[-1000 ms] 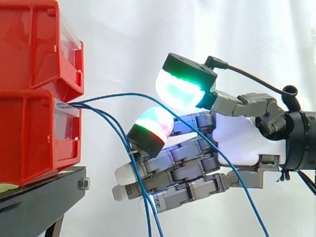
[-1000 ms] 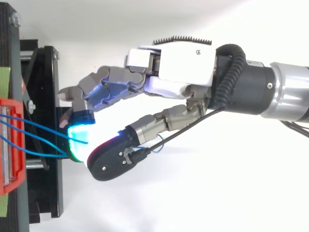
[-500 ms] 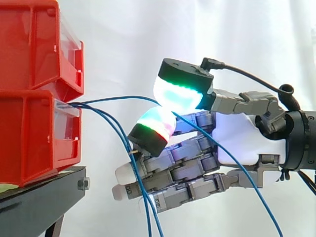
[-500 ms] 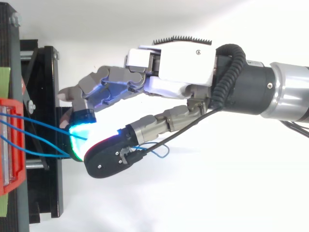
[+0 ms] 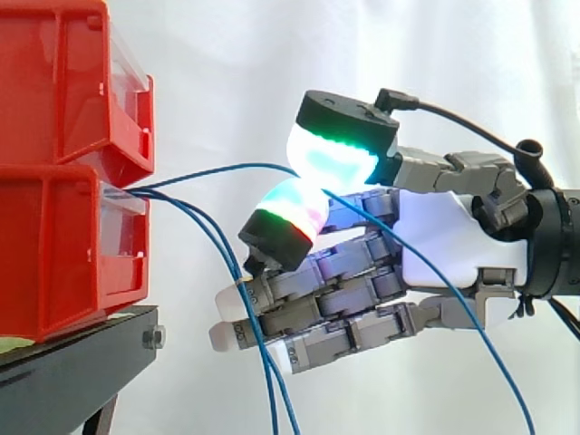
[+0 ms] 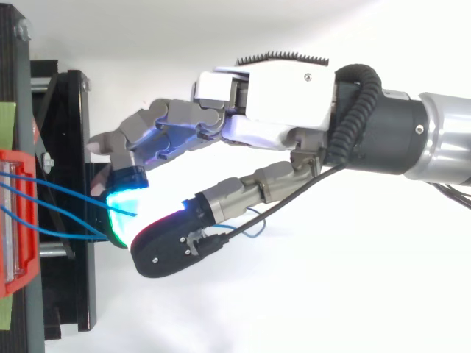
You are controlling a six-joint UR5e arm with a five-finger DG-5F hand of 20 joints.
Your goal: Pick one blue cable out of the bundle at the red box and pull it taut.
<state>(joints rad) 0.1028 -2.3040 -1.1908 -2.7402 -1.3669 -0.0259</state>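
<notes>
Several thin blue cables come out of the lower red box [image 5: 63,254] at the left. One blue cable [image 5: 217,169] arches rightward, passes between my hand's glowing thumb pad [image 5: 337,154] and a finger pad [image 5: 288,216], then trails down to the lower right. My hand [image 5: 444,245] reaches in from the right, with thumb and finger pinched on that cable and the other fingers stretched toward the box. Two more blue cables [image 5: 228,258] hang slack in front of those fingers. From above, my hand [image 6: 280,88] points left and the cables [image 6: 66,193] run from the red box [image 6: 15,220] to the glowing pads.
A second red bin [image 5: 63,82] sits on top of the lower one. Both rest on a black stand [image 5: 82,362], whose frame [image 6: 73,147] lies just left of my fingertips. A white curtain is behind.
The thumb pad closed slightly further on the arched cable against the finger pad. My hand then shifted slightly right and up, and the cable's arch rose a little with it.
</notes>
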